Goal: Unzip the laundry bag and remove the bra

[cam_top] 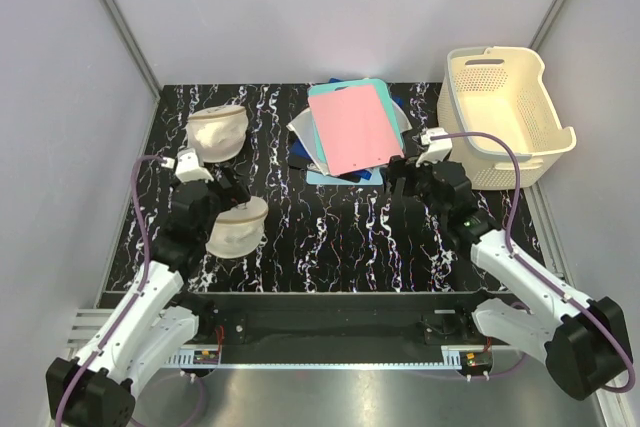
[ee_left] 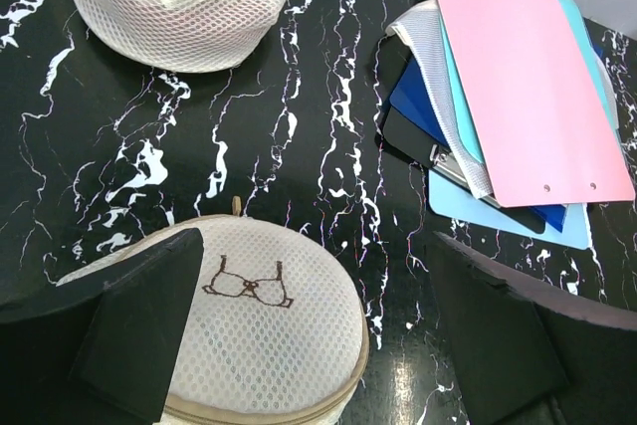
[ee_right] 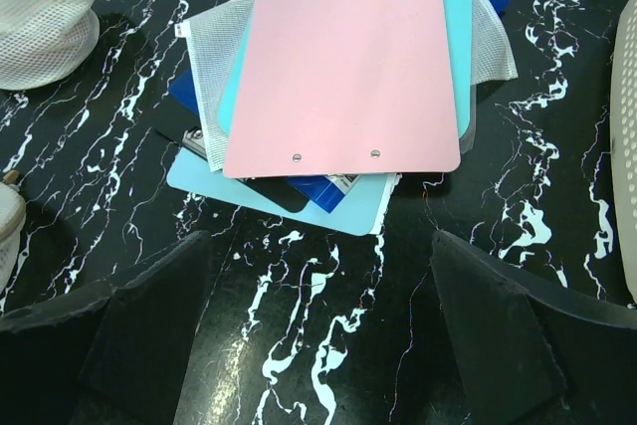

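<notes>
Left gripper at the bag, right gripper by the folders.
The left gripper (ee_left: 318, 241), fingers wide apart, has one finger over the bag (ee_left: 259, 345), which lies squiggle-up at the near left of the table (cam_top: 330, 237). The right gripper (ee_right: 318, 325), also spread, hangs over bare table before the folders (ee_right: 348, 57).

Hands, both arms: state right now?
Left hand: open, over the laundry bag, gripping nothing.
Right hand: open, empty, near the stack of folders.
</notes>
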### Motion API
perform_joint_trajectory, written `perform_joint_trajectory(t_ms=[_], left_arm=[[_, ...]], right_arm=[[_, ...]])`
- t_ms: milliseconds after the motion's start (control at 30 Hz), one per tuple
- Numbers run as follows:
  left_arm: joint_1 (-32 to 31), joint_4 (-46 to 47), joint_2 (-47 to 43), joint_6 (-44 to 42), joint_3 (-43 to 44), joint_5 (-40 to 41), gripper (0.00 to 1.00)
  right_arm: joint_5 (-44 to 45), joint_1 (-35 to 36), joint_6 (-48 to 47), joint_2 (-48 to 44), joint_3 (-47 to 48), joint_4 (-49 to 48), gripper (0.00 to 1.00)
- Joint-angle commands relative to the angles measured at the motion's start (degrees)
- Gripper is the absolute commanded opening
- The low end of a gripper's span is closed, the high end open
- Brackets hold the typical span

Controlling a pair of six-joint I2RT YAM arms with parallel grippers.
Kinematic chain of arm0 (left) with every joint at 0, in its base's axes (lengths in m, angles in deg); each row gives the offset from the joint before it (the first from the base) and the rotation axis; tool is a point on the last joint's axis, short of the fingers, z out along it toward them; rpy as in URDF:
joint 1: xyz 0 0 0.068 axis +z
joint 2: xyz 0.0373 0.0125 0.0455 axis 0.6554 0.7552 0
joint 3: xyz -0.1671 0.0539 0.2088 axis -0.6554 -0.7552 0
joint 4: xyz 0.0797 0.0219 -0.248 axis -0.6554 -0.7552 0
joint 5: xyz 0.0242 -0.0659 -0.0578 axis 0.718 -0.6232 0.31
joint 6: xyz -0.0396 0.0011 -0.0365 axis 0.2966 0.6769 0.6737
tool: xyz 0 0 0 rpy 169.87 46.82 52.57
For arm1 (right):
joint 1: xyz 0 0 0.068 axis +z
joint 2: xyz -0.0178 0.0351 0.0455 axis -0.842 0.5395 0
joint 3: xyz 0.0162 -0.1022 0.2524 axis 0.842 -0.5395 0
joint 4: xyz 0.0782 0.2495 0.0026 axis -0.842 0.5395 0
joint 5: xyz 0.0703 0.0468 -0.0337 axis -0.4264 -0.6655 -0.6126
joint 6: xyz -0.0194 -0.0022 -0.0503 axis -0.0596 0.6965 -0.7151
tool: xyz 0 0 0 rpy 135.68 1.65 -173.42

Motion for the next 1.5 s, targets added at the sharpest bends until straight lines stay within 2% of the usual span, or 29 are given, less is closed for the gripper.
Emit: perform_joint_trajectory(t_ms=[0,167,267,433,633,833,933,1033,1067,1167,1200,1267,1300,1400,1467], left_arm=[[-0.20,-0.01,-0.63,1.57,2.72,3.15,0.99],[0.07,-1.76,-3.08,7.81,-0.70,9.99,0.99],[0.16,-3.08,-4.32,8.52,-1.50,11.49,0.99],[0.16,-16.25,0.07,12.03,3.24,20.35,0.99],[0.77,-20.31,5.00,16.26,3.16,19.07,0.99],[1.74,-19.17,5.44,18.19,1.32,16.34,0.98],[3.23,-16.80,5.61,18.90,-0.70,12.14,0.90],[4.81,-12.85,5.88,19.24,-2.64,7.91,0.76],[4.99,-11.45,6.14,19.25,-3.08,7.29,0.66],[5.17,-9.42,6.76,18.37,-3.08,5.18,0.50],[5.17,-8.80,6.84,18.02,-3.17,4.65,0.40],[5.17,-6.27,6.67,16.62,-3.34,2.28,0.29],[5.25,-5.12,6.58,16.00,-3.43,-0.43,0.18],[5.43,0.59,6.23,12.84,-4.05,-7.80,0.01],[5.60,4.81,6.58,10.82,-3.79,-12.03,0.00]], right_arm=[[-0.69,0.07,-0.04,-3.43,0.80,-0.23,1.00],[-2.98,0.07,-0.74,-4.41,0.53,-0.41,1.00],[-3.68,0.16,-0.48,-3.97,0.97,0.91,1.00],[-6.14,0.07,1.01,-1.60,2.11,2.05,1.00],[-9.57,0.07,2.77,1.83,3.61,2.49,1.00],[-11.94,0.07,4.27,4.20,3.52,1.35,1.00],[-13.17,0.07,5.23,5.52,3.78,0.47,1.00],[-14.23,0.07,5.85,6.93,4.05,-0.67,1.00],[-15.27,0.07,6.29,7.28,4.14,-1.28,1.00],[-20.00,0.07,6.64,9.04,4.57,-2.25,1.00],[-21.25,0.07,6.99,9.48,4.66,-2.69,1.00],[-24.75,0.16,7.69,10.45,4.40,-4.35,1.00],[-25.91,0.07,7.87,10.54,3.96,-5.15,1.00],[-30.13,0.07,8.05,11.15,3.17,-7.52,0.99],[-32.76,0.07,7.44,11.85,3.17,-8.05,1.00]])
